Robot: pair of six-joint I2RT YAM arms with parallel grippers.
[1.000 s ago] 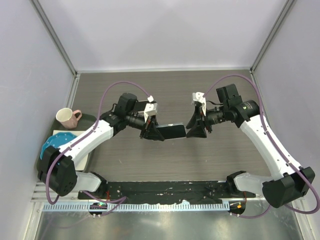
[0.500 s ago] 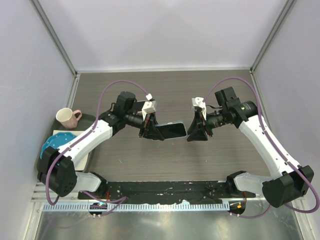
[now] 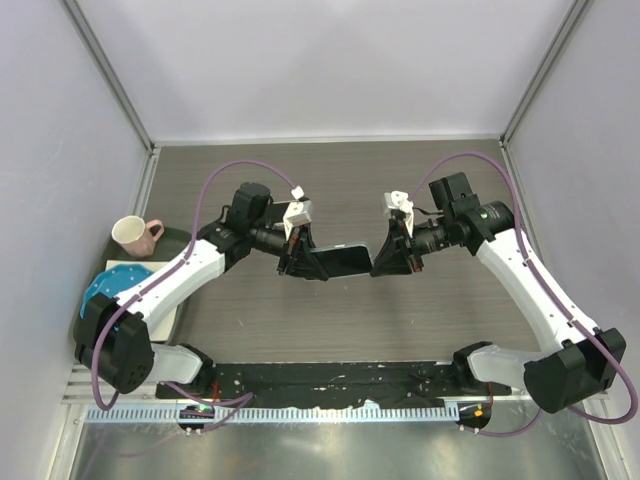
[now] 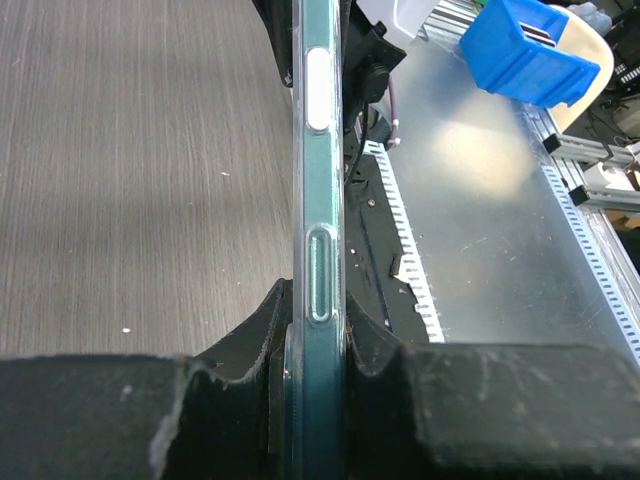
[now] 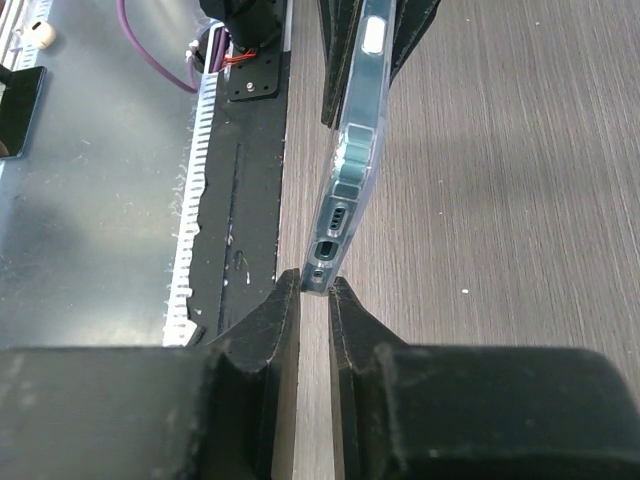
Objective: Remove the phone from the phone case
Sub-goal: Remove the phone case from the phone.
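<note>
Case [image 4: 318, 200] reading as clear, glossy, smooth plastic; phone [image 4: 310, 420] inside showing a dark teal sheen. Fingers [image 4: 240, 340] looking matt black, scuffed and rough-edged, plastic or rubber unclear. Table [image 4: 130, 150] showing matt grey wood grain. Sheet [image 4: 480, 230] at near edge gleaming as bare metal. Bin [image 4: 525, 50] shining as smooth blue plastic. Cable [image 5: 150, 50] looking matt purple.

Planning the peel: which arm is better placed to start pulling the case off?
Probably right: the right gripper nips only a corner of the case at the port end, free to peel; the left gripper clamps the phone at its far end, better as anchor.
</note>
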